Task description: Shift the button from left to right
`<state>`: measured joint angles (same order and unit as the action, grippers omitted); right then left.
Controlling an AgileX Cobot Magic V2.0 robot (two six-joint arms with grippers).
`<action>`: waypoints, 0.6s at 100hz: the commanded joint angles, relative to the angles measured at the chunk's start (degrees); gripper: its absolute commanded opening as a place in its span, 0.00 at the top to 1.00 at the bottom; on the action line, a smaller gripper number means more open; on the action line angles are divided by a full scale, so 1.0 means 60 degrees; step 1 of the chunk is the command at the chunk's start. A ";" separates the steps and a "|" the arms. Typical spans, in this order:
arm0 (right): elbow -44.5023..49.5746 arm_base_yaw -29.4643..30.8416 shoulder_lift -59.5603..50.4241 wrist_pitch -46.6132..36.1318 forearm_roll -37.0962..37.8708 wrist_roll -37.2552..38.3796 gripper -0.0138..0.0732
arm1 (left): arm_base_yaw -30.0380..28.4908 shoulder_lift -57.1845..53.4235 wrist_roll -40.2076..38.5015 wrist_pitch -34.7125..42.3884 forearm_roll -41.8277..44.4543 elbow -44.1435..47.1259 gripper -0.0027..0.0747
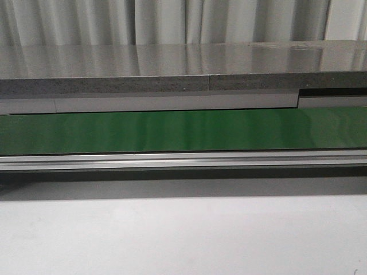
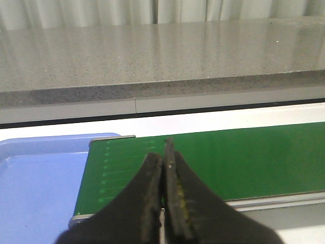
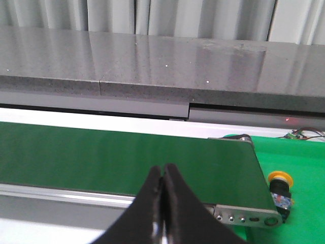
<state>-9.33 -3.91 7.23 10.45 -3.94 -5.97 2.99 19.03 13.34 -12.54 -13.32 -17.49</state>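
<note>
Left gripper [image 2: 163,201] is pinched shut on nothing over the green conveyor belt [image 2: 228,157], blue tray [image 2: 35,178] just beside the belt's end. Right gripper [image 3: 162,203] is closed and empty too, with the button [image 3: 281,189] sitting past the belt's other end on a green mat [image 3: 299,162]. Front view shows only belt and white table [image 1: 183,240], so a blind reach could easily miss or knock the button over.

ahead of me: pale pleated curtain [image 1: 172,20] across the back | below it: long grey speckled stone ledge [image 1: 172,71], glossy, catching soft light | nearer: green conveyor belt [image 1: 183,130] with aluminium rail [image 1: 183,159] along its front | nearest: my plain white desk [image 1: 183,235]
</note>
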 commanded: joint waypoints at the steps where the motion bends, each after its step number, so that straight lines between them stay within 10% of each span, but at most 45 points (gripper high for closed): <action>1: 0.0317 0.0012 -0.0302 -0.1138 0.0048 0.0007 0.92 | 0.0074 0.0057 -0.0020 0.0779 -0.0119 -0.0294 0.99; 60: 0.1682 0.0012 -0.1494 -0.1413 0.0039 0.0469 0.92 | 0.0074 0.0057 -0.0020 0.0779 -0.0119 -0.0294 0.99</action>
<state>1.64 -3.91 -0.60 7.09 -3.94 -3.35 2.99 19.03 13.34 -12.54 -13.32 -17.49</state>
